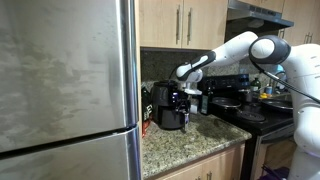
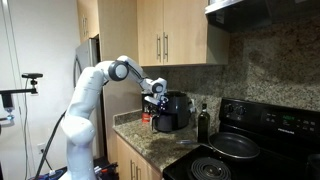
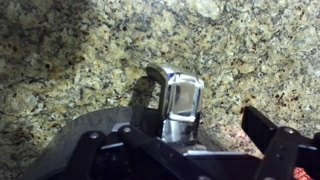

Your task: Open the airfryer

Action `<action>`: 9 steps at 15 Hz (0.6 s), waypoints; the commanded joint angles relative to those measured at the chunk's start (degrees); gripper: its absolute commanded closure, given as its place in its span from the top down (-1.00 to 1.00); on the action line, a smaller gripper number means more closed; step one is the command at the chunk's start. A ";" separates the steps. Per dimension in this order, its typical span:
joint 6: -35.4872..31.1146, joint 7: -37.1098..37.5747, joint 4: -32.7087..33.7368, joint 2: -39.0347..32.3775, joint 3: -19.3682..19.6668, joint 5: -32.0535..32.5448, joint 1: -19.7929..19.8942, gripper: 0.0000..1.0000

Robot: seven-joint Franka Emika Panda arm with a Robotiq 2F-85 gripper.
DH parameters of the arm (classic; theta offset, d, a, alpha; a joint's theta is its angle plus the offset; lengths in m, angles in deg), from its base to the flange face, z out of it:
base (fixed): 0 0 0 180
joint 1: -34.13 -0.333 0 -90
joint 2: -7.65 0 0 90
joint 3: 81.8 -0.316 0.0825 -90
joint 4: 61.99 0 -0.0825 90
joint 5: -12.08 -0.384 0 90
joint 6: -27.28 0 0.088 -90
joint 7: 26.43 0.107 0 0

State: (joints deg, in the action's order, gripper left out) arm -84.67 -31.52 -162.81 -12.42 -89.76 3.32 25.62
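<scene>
Apart from the brand name Frigidaire on the stove's back panel, no text, brand, number or sign is legible in any view. The airfryer (image 1: 168, 108) appears as a plain glossy black shell. Any print on the reddish package (image 1: 146, 118) beside it on the worktop (image 1: 190, 142) is too small to read, as is any label on the dark bottle (image 2: 203, 123). The wrist view shows speckled stone and bright metal with no readable marking.

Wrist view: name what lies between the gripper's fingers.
The chrome handle of the black glossy airfryer, clear of both open fingers; the wrist view shows it.
</scene>
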 commanded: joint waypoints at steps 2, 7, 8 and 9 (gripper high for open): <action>-4.79 -1.91 -0.05 -0.60 -0.54 -0.28 0.41 1.00; -12.41 -0.07 -3.64 1.50 -0.62 0.71 0.18 1.00; -13.74 -0.14 -3.90 1.55 -0.67 0.72 0.19 1.00; -14.32 -0.25 -3.92 1.56 -0.71 0.72 0.19 1.00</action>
State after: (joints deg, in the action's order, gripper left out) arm -99.16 -31.93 -166.87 -10.82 -90.11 3.86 25.50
